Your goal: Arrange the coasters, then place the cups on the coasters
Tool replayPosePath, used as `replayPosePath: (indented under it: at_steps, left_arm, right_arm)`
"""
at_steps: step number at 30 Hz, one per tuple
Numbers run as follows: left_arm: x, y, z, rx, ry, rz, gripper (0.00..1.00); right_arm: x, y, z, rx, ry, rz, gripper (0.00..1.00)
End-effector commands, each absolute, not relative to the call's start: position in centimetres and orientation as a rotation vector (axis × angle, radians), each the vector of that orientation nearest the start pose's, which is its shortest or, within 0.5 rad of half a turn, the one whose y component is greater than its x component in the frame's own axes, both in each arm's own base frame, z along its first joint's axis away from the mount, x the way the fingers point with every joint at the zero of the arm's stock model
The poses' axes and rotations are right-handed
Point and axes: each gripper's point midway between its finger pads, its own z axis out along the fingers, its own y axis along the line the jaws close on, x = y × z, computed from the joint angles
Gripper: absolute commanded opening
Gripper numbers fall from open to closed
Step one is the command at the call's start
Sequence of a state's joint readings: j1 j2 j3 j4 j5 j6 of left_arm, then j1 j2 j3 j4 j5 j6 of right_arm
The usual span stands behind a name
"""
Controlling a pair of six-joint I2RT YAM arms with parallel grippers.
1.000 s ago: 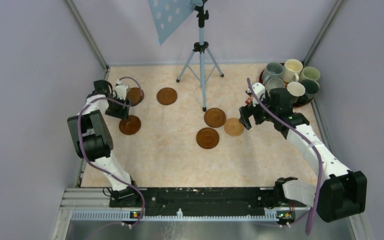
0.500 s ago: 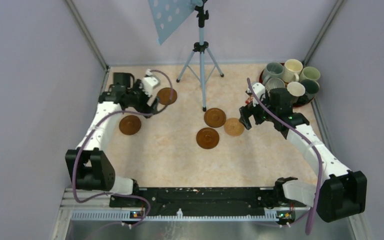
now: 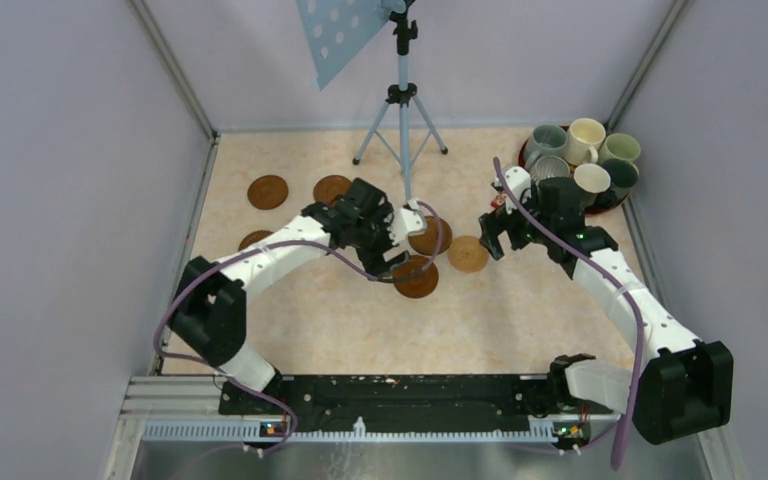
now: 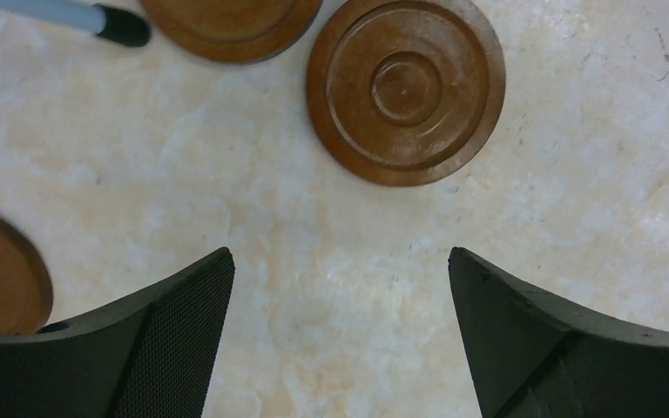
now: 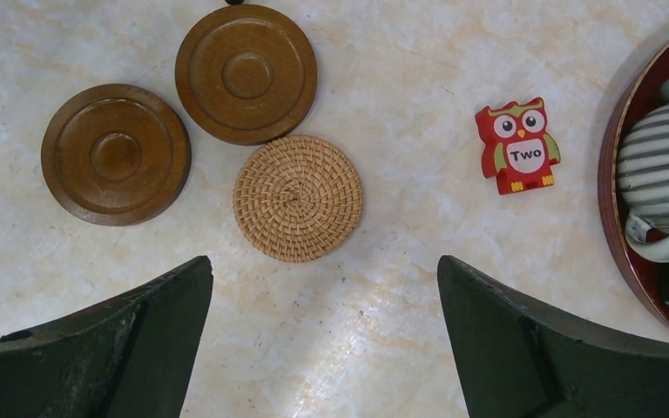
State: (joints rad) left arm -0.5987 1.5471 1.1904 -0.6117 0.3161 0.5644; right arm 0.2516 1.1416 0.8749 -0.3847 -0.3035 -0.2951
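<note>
Left gripper point(image 4: 340, 261): jaws wide apart, empty, near wooden coaster point(image 4: 405, 87).
Right gripper point(image 5: 324, 266): spread, empty, near woven coaster point(image 5: 297, 198).
Cups point(image 3: 587, 133): clustered on red tray point(image 5: 607, 200).

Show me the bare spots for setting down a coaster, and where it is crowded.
Bare: the near strip of table between the centre coasters and the arm bases; the stretch between the tripod and the red tray. Crowded: the centre, where three coasters sit close beside the left gripper; the tray is packed with mugs.
</note>
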Motion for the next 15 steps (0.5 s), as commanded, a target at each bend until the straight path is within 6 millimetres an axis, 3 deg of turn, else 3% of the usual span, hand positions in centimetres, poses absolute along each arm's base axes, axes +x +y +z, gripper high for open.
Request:
replayPosePath:
  at_steps: [1, 10, 15]
  left_arm:
    - [29.8, -27.4, 10.6, 1.525, 1.99, -0.339, 0.98]
    - [31.2, -32.3, 6.7, 1.58, 2.033, -0.294, 0.96]
    - [32.3, -33.1, 4.8, 1.57, 2.069, -0.254, 0.93]
  right_arm:
    - [32.0, 12.1, 17.3, -0.745, 2.035, 0.285, 0.99]
    - [32.1, 11.6, 17.3, -0.733, 2.034, 0.249, 0.99]
    - [32.1, 11.6, 17.3, -0.734, 2.034, 0.246, 0.99]
